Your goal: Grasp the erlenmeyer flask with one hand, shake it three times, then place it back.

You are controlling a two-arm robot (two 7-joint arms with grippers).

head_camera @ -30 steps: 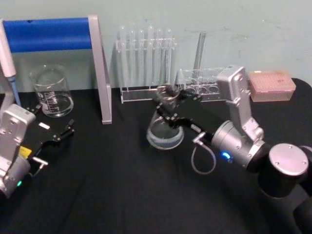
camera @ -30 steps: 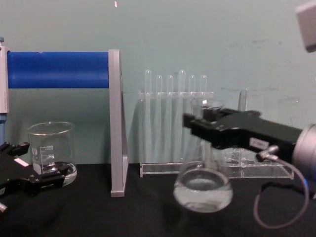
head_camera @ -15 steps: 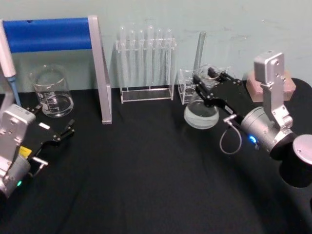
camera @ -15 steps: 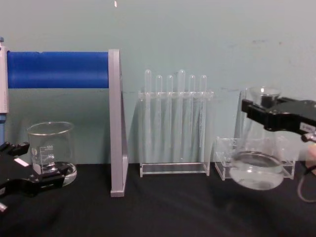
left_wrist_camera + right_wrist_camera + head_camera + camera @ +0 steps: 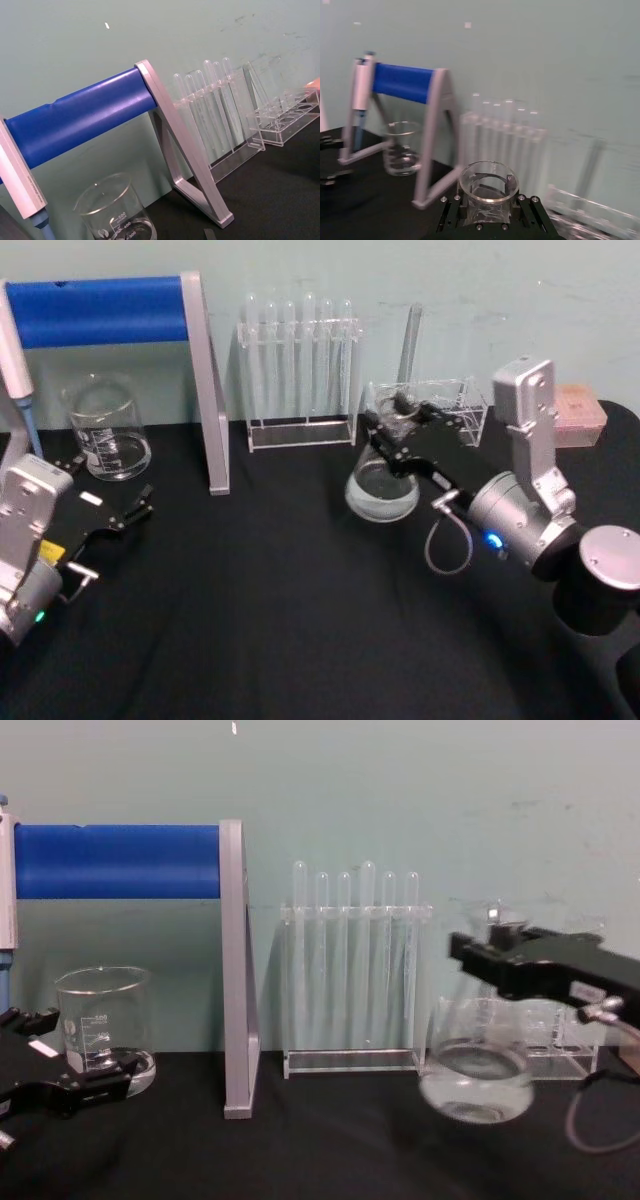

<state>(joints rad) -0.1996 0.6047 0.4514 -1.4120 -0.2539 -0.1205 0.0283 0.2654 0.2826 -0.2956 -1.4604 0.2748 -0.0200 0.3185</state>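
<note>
The flask (image 5: 382,485) hangs in the air above the black table (image 5: 260,630), in front of the low rack (image 5: 432,406) and right of the tube rack (image 5: 300,375). The right gripper (image 5: 392,428) is clenched on its neck just below the flared rim, so the wide base hangs free and tips slightly. From the chest camera, the flask (image 5: 476,1076) sits clear of the cloth. You are probably in the shaking step, though one moment cannot tell you how many swings are done.

For the next move, take care to hold the neck firmly and swing short of both racks. Then bring the flask upright over bare cloth, lower it until the base sits flat, and only then let go.

A shallow layer of clear liquid appears to lie in the flask's base. The tall tubes in the tube rack look empty. The beaker (image 5: 105,430) stands far left under the blue stand (image 5: 100,310); whether it holds anything is hard to tell. The left gripper (image 5: 110,483) rests parked near the beaker, jaws spread, holding nothing.
</note>
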